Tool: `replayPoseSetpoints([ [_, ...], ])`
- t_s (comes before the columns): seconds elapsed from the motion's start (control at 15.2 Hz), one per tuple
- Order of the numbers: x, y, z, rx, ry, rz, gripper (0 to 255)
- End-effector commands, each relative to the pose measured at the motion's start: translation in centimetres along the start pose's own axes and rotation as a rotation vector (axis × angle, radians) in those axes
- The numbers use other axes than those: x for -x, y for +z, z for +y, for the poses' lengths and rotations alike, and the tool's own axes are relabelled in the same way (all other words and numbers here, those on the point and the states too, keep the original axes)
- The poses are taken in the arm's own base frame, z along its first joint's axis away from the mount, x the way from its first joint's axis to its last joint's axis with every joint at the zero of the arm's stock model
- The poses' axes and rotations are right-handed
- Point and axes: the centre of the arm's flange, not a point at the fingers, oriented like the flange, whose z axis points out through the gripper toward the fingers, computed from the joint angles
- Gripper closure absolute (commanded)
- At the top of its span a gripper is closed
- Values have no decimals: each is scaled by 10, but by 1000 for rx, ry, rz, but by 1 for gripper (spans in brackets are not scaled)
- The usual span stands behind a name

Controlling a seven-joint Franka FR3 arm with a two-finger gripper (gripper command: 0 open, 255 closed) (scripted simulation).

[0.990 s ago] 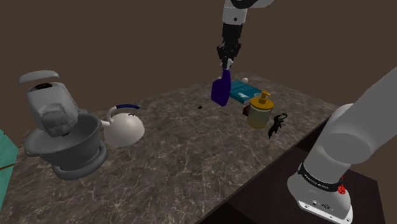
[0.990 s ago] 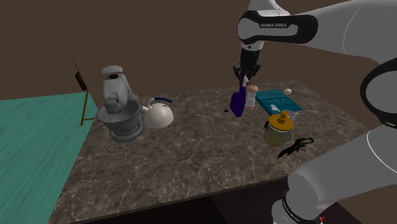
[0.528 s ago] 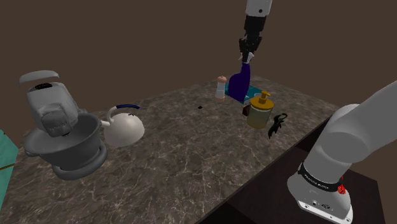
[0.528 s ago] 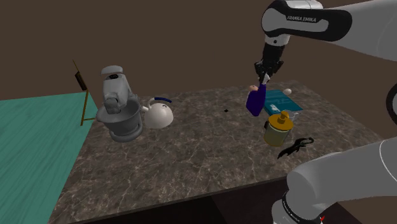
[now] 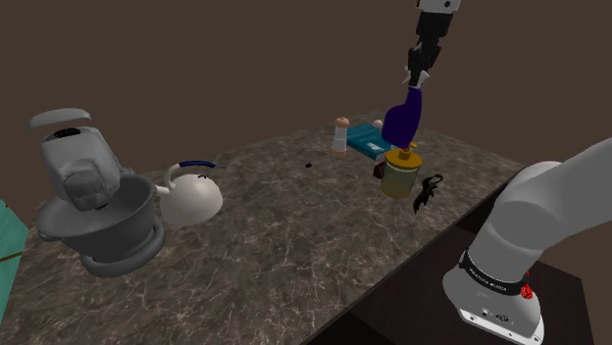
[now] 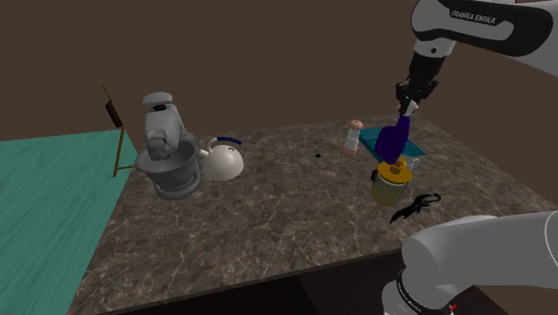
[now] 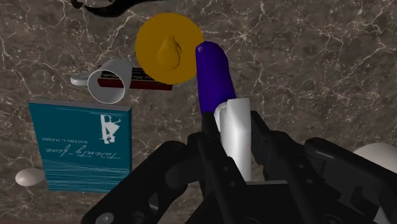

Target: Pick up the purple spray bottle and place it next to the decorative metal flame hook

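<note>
In the shoulder view, the end effector (image 5: 416,76) was closed on the top of the purple spray bottle (image 5: 402,118). The bottle hung tilted in the air, clear of the marbled desk (image 5: 275,245) and over a yellow soap dispenser (image 5: 399,175). The black flame hook (image 5: 429,192) lay on the desk just to the shoulder view's right of the dispenser, near the desk edge. A teal book (image 5: 367,140) and a small pale shaker (image 5: 340,137) stood farther back. A white kettle (image 5: 191,197) and a grey stand mixer (image 5: 94,204) sat close together at the shoulder view's left.

In the second exterior view, the end effector (image 6: 407,105) held the bottle (image 6: 391,143) by its head above the dispenser (image 6: 391,184). The hook (image 6: 416,208) lay nearer the camera, beside the dispenser. The kettle (image 6: 224,161) and mixer (image 6: 166,159) stood toward that view's left.

In the wrist view, the end effector (image 7: 238,153) had both fingers (image 7: 210,156) pressed against the bottle's white trigger head, with the purple body (image 7: 213,79) pointing away. Beyond it were the dispenser's yellow top (image 7: 167,48), a white cup (image 7: 109,81) standing upright, the book (image 7: 83,146) and part of the hook (image 7: 105,5).
</note>
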Motion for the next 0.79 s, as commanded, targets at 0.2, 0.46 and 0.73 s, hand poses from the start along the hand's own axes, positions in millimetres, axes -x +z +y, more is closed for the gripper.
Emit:
replayPoseSetpoints([
  [0.2, 38, -18, 51, -1, -1, -1, 255],
  [0.46, 68, -33, 92, -1, -1, -1, 255],
  [0.73, 97, -48, 133, -1, -1, -1, 255],
])
